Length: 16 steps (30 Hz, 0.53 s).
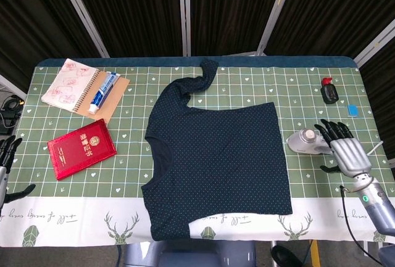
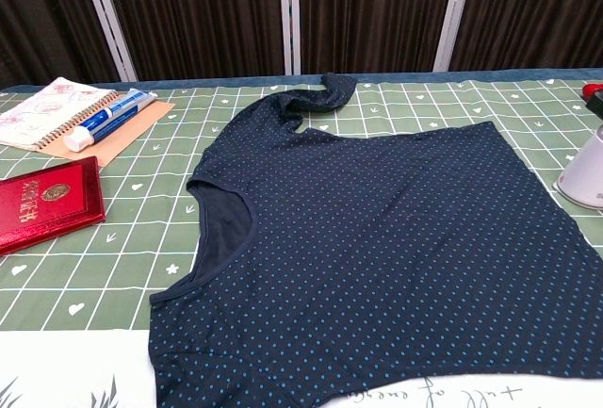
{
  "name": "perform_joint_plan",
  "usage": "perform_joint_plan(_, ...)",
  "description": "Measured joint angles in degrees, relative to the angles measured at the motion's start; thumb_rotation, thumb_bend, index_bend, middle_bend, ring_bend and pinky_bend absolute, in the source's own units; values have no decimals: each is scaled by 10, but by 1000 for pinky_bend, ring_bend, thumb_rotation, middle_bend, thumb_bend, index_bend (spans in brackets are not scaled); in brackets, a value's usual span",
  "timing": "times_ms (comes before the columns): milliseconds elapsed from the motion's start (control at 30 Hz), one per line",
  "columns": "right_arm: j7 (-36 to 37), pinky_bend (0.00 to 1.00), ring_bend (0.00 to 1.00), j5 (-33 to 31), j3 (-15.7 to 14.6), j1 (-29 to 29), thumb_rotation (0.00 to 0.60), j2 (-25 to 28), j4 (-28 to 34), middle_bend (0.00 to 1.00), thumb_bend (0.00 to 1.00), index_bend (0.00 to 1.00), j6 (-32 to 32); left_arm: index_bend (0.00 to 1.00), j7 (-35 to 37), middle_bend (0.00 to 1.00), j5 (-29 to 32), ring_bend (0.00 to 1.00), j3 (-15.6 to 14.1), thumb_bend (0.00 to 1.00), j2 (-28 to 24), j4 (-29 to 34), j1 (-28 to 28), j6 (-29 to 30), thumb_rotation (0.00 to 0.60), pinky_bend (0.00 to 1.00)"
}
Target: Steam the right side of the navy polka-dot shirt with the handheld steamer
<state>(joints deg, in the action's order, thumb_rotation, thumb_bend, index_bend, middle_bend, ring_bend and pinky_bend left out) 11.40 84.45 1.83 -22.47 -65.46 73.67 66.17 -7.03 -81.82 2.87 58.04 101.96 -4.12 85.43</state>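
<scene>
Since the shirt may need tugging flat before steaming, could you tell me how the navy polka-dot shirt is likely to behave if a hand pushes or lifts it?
The navy polka-dot shirt looks thin and limp: its far sleeve is already twisted, so a push would probably bunch it rather than slide it whole. Lifted by one edge, it would likely drape and fold. Its near hem lies close to the table edge, so dragging it nearer might let it slip off.

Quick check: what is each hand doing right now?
Left hand: open, holding nothing, at the table edge.
Right hand: open, fingers spread beside the steamer, not gripping it.

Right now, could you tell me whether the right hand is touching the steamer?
Cannot tell. In the head view the right hand lies right beside the steamer, its fingers spread over the handle end, but neither contact nor a gap shows plainly.
</scene>
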Motion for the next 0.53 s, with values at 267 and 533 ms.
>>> perform_joint_plan(267,-54,0,0,-11,2,59,600,17,97,0,0,0,92,0,2,0,-25,0,-6,0,-2,3,11,24,600,0)
perform_joint_plan(533,-130,0,0,-22,14,103,600,8,140,0,0,0,168,0,20,0,-36,0,-12,0,-8,2,14,23,600,0)
